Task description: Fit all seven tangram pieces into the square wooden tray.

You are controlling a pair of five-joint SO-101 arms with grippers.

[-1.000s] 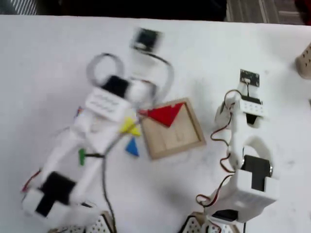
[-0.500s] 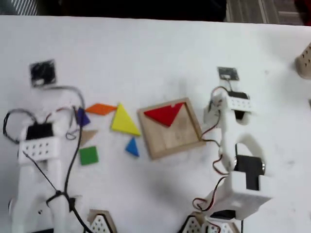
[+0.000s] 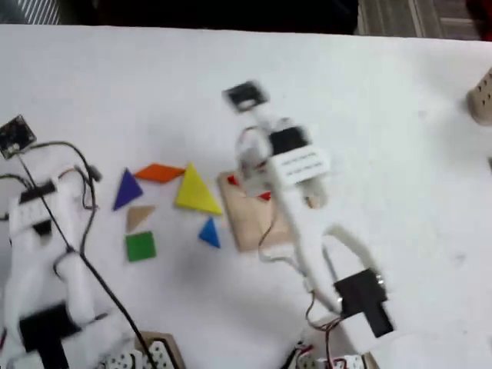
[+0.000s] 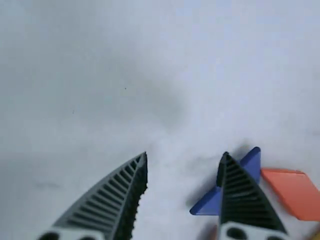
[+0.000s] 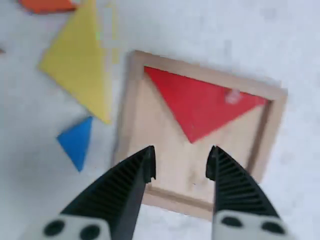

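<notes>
Right wrist view: the right claw (image 5: 181, 156) is seen open over the tray (image 5: 175, 199); the red triangle (image 5: 200, 107) could be dislodged by a low pass. The left claw (image 4: 184, 161) is likewise open.

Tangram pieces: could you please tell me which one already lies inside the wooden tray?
The red triangle: it alone lies inside the tray; the others lie on the table outside it.

Looks like a robotics lab bench: plain white tabletop (image 3: 400, 69), small white left arm (image 3: 34, 246) and right arm (image 3: 304, 207) trailing loose wiring (image 3: 84, 257) and bare circuit boards (image 3: 244, 95), dark floor (image 3: 231, 11) beyond.
</notes>
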